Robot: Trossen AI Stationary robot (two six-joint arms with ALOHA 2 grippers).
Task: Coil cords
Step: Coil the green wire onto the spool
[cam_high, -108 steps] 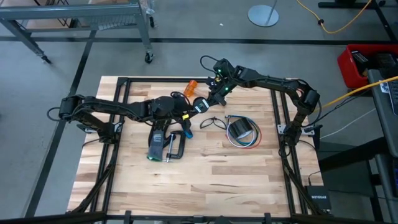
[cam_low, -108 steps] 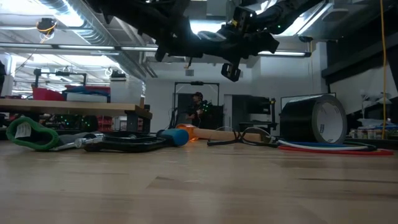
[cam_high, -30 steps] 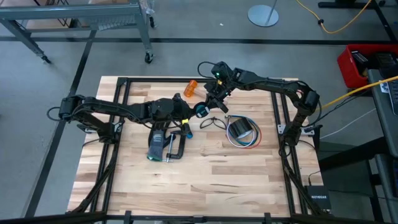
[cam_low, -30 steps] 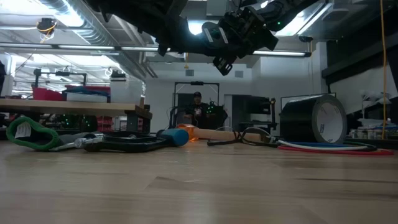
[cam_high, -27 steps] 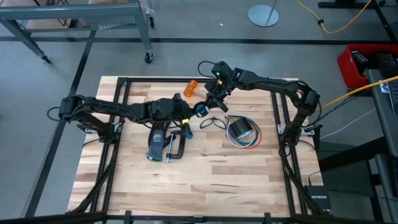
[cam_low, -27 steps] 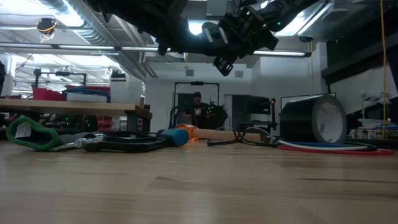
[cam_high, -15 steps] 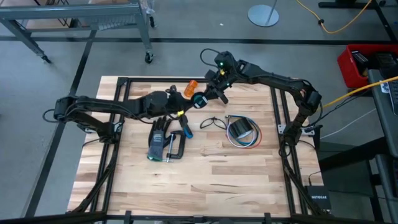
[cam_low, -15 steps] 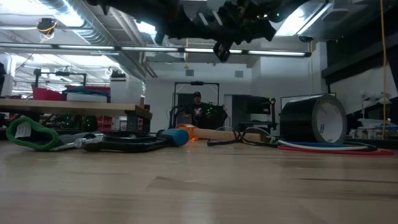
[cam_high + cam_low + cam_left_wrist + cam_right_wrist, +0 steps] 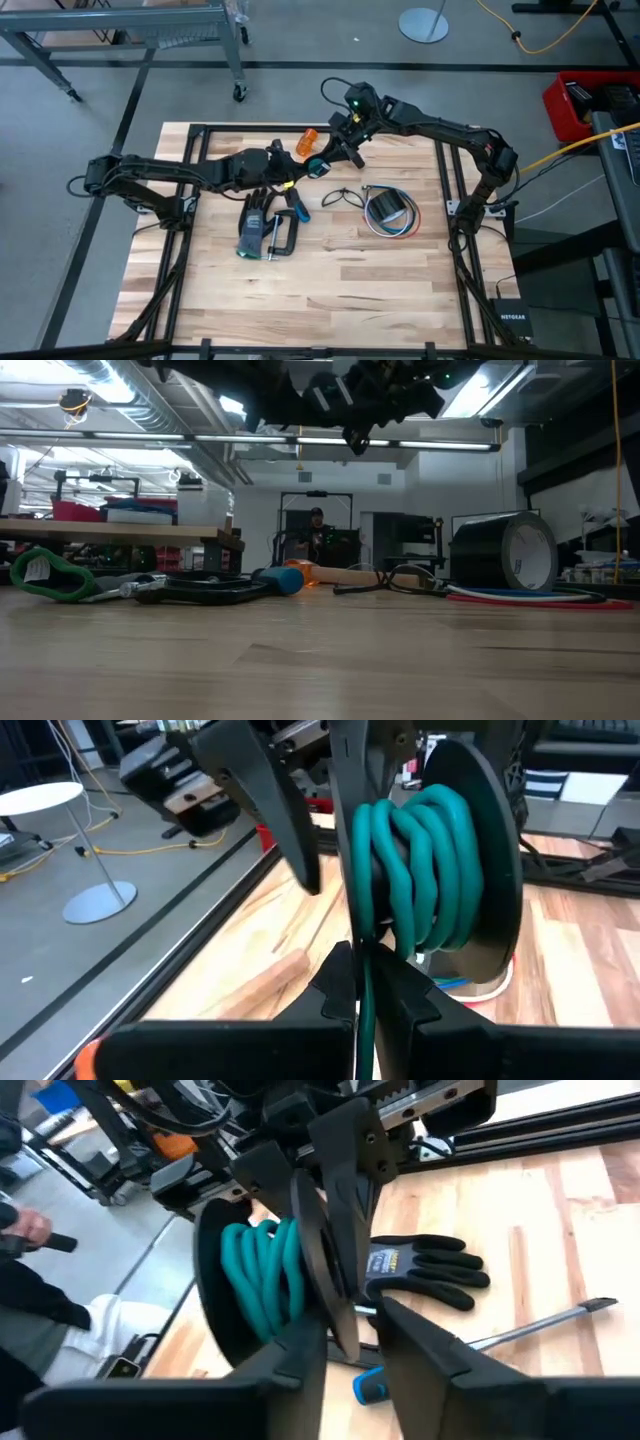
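Note:
A black spool [image 9: 318, 166] wound with the teal-green cord [image 9: 420, 860] hangs high above the table's far middle, between my two grippers. My left gripper [image 9: 362, 995] comes in from the left and is shut on a strand leading off the coil. My right gripper [image 9: 352, 1345] comes in from the right, its fingers standing apart on either side of one spool flange [image 9: 318, 1250]. A pair of safety glasses lies on the table. The red, white and blue wires [image 9: 398, 228] lie around a roll of black tape [image 9: 388, 209]. My left gripper pinches a single strand of the teal-green cord [image 9: 361, 970] between its two fingertips, just short of the coil. The fingers come nearly level from the table's left. The strand runs straight from the spool into the fingers. My right gripper has the thin flange edge [image 9: 340, 1325] between its fingers with a gap on one side; I cannot tell whether the other finger touches it.
A black glove [image 9: 254, 225], a clamp [image 9: 284, 232] and a blue-handled screwdriver [image 9: 368, 1383] lie on the table under my left arm. A hammer with a wooden handle [image 9: 345, 574] lies near the far edge. A person [image 9: 316, 535] stands in the room behind.
Both grippers have risen and gone a little toward the table's far edge, carrying the spool with them. The spool has stayed between them with the teal-green strand still leading to my left gripper.

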